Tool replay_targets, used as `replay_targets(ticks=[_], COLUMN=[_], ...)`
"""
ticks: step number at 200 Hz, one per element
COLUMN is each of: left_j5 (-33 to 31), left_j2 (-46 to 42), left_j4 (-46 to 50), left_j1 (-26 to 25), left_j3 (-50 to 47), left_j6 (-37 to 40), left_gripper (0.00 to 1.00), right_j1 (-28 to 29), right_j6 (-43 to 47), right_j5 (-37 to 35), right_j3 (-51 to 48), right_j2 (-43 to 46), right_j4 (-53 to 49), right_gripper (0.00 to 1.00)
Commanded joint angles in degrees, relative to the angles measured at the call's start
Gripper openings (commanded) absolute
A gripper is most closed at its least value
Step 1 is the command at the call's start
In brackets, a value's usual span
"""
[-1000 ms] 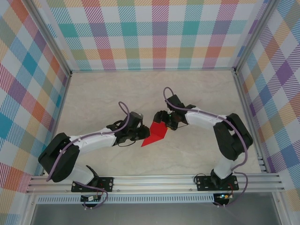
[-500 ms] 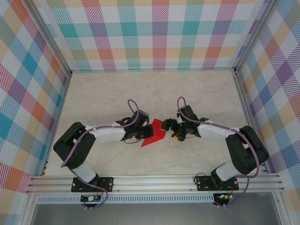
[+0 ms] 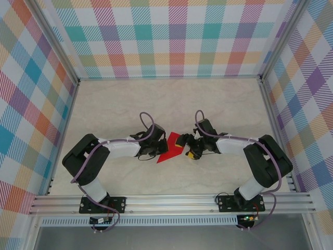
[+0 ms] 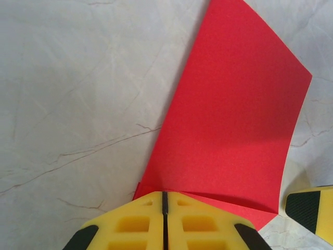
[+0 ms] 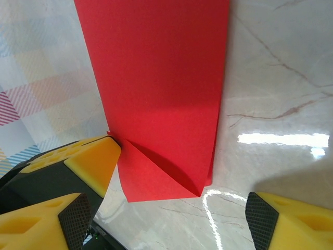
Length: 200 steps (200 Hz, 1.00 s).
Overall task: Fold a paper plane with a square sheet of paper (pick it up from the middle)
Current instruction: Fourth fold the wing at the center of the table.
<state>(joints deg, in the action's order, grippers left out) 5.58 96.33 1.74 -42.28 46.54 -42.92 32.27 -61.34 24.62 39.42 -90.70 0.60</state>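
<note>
As the left gripper (image 4: 164, 211) pinches one edge of the folded square sheet of paper (image 4: 229, 120), its yellow pads pressed together, the right gripper (image 5: 179, 195) stands spread wide, straddling the same end, where a small corner flap (image 5: 156, 179) is creased. The red sheet lies slightly bowed on the table (image 3: 156, 104) between the two arms, ringed by plaid walls (image 3: 177, 41).

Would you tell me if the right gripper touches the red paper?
Apart: in the right wrist view, bare table separates the red paper from the right gripper's pads.
</note>
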Motion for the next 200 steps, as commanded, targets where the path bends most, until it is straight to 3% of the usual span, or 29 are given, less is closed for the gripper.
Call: replay_targets(ticks=[1,78,200], left_j5=[-0.11,1.08,2.31], left_j2=[0.93,0.87,-0.35], left_j4=[-0.01,-0.79,-0.72], left_j1=[1.17,2.20,2.65], left_j3=[-1.45,-2.67,-3.02], left_j6=[-2.94,-3.93,-3.84], left_gripper=[0.08,0.08,0.08], right_j1=[0.51,1.38,2.02], right_j6=[-2.23,-4.33,-5.46], right_j5=[2.43,4.69,3.27], right_j3=[-0.11,1.10,1.29], right_j2=[-0.86,-4.04,-4.66], right_j4=[2.64,6.22,7.95], right_gripper=[0.80,0.72,0.35])
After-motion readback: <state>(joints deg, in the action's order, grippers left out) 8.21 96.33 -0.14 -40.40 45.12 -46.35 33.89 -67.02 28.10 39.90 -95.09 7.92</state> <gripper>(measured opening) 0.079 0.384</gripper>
